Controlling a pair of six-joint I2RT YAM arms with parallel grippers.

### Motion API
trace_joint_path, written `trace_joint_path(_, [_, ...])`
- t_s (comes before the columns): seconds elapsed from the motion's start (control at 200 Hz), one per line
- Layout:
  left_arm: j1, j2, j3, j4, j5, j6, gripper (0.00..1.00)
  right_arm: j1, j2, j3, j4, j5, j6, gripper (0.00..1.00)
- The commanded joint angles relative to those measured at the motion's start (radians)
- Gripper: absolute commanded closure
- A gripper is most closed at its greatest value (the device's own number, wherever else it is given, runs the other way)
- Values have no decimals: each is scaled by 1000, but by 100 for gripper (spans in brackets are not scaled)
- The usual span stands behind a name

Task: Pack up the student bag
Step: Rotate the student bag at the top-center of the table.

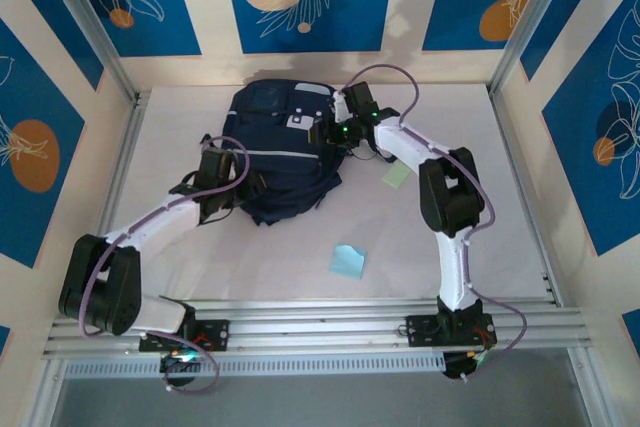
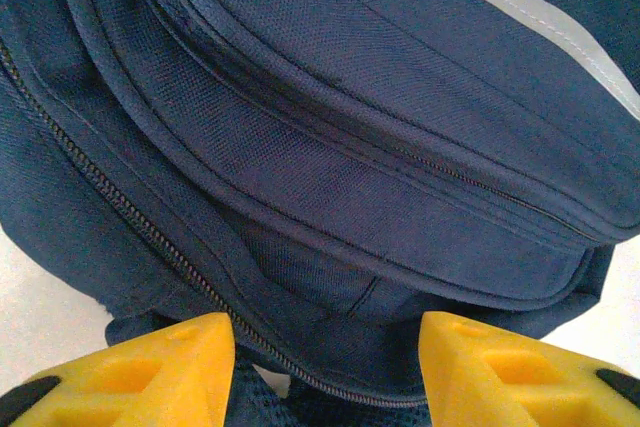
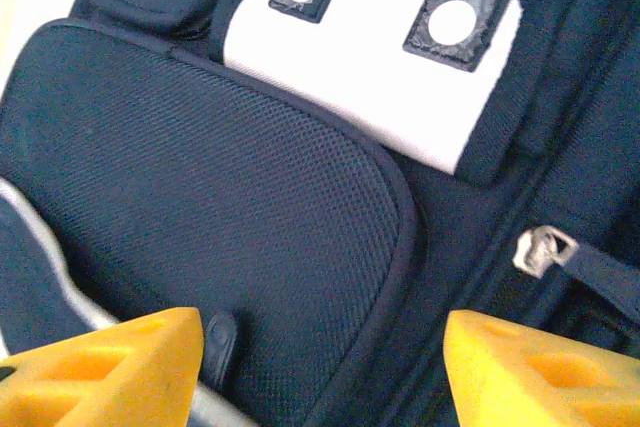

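Broadly, one white flat table surface (image 1: pixel 520 197) fills the middle of the top view.

Item 1: large dark navy fabric student bag (image 1: pixel 280 147), lying flat on the table, centre to upper centre of the top view, between the two arms. It has a light grey rectangular front patch (image 3: pixel 370 97) with two round white dots on dark tabs, at the upper centre of the right wrist view. A grey-white stripe (image 2: pixel 540 17) crosses the upper right of the left wrist view. Stacked zipped seams run diagonally there.

Item 2: left gripper (image 1: pixel 222 179), on a white and black arm, at the bag's left edge in the top view. Its yellow fingers (image 2: pixel 150 372) stand wide apart at the bottom of the left wrist view, with the bag's navy edge (image 2: pixel 300 147) in the gap.

Item 3: right gripper (image 1: pixel 332 133), at the bag's upper right side in the top view. Its yellow fingers (image 3: pixel 110 367) are likewise spread, with the mesh-textured navy panel (image 3: pixel 200 227) lying between them; contact cannot be told.

Item 4: light blue square paper sheet (image 1: pixel 347 261), on bare table, lower centre, apart from the bag.

Item 5: pale green paper slip (image 1: pixel 396 175), just beside the right arm, centre right.

Item 6: small silver metal zip pull (image 3: pixel 543 247), right edge of the right wrist view.
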Motion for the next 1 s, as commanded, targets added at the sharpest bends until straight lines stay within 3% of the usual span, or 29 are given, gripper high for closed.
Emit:
trace_joint_path(0.0, [-6, 67, 6, 77, -8, -34, 49, 5, 71, 67, -39, -50, -12, 37])
trace_joint_path(0.055, [-6, 109, 22, 118, -7, -44, 49, 5, 86, 68, -21, -76, -6, 39])
trace_joint_path(0.09, [-4, 140, 33, 139, -5, -51, 49, 5, 89, 64, -7, -108, -1, 47])
trace_joint_path(0.15, [1, 182, 53, 176, -1, -57, 50, 10, 85, 50, 9, -154, 8, 66])
trace_joint_path(0.225, [14, 235, 82, 206, -25, -33, 51, 14, 58, 7, 31, -178, 21, 100])
trace_joint_path(0.445, [107, 392, 240, 222, 5, 62, 54, 24, -98, -215, 147, -223, 184, 100])
trace_joint_path(0.725, [113, 349, 421, -58, 8, 288, 52, 83, -102, -243, 183, -174, 365, 100])
trace_joint_path(0.995, [-23, 157, 311, -127, 38, 348, 58, 84, -72, -232, 241, -125, 507, 100])
